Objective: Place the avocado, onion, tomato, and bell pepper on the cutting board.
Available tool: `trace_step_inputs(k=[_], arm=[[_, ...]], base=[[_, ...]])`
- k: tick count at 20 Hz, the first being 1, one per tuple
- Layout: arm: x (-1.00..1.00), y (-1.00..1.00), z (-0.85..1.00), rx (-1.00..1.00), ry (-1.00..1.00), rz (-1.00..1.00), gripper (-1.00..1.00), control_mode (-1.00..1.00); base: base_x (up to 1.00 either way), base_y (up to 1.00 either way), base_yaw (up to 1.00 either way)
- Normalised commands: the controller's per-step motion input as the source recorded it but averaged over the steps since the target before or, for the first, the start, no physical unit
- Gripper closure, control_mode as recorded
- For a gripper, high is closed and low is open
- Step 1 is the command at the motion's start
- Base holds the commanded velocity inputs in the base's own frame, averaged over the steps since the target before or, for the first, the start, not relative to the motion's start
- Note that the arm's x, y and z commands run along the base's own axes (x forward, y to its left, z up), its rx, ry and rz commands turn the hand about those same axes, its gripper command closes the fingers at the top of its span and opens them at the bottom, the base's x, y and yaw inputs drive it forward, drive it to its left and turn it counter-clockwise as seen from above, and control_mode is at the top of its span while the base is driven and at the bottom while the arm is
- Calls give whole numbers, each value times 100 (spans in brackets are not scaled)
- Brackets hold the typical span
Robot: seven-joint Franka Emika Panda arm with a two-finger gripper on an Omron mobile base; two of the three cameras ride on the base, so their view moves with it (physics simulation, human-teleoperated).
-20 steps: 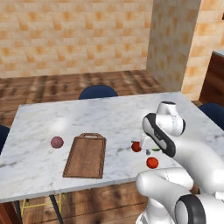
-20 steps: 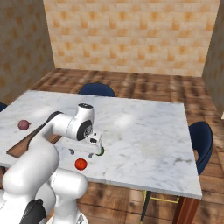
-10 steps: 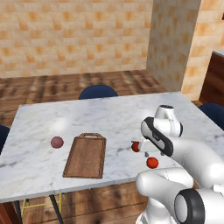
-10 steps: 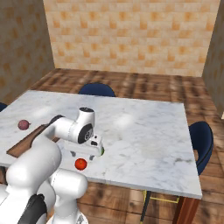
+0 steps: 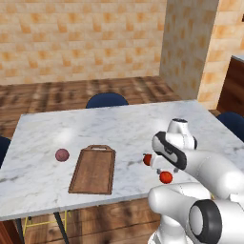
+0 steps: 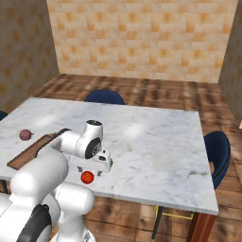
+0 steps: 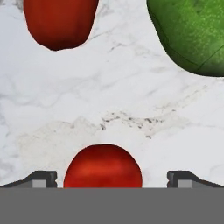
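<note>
My gripper [image 7: 113, 177] is open and hangs low over the marble table, its two fingertips [image 7: 43, 177] standing either side of the round red tomato [image 7: 103, 166] without touching it. Beyond the tomato lie the red bell pepper [image 7: 59, 22] and the green avocado [image 7: 192, 33]. From the left base view, the tomato [image 5: 166, 177] and bell pepper [image 5: 147, 159] sit beside my hand [image 5: 164, 169]. The mauve onion [image 5: 62, 155] rests left of the brown cutting board [image 5: 93, 169], which carries nothing. The right base view shows the tomato [image 6: 87, 177], the avocado [image 6: 110, 163] and the onion [image 6: 25, 134].
The marble table [image 5: 109, 128] has its front edge close to the tomato. Blue chairs stand at the far side [image 5: 106, 100] and at the right end [image 6: 215, 151]. My arm hides part of the cutting board [image 6: 28, 151] in the right base view.
The hand has come down closer to the table over the red items. The vegetables and the board have not moved.
</note>
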Motion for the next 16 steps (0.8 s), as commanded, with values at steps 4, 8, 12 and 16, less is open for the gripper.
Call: trace_step_inputs(k=[4,8,12,16], arm=[[0,0,-16,0,0,0,-100,-100],[0,2,-14,0,0,0,-100,-100],[0,4,-14,0,0,0,-100,-100],[0,9,-13,0,0,0,-100,-100]], base=[[0,0,0],[0,0,0],[0,0,0],[0,0,0]])
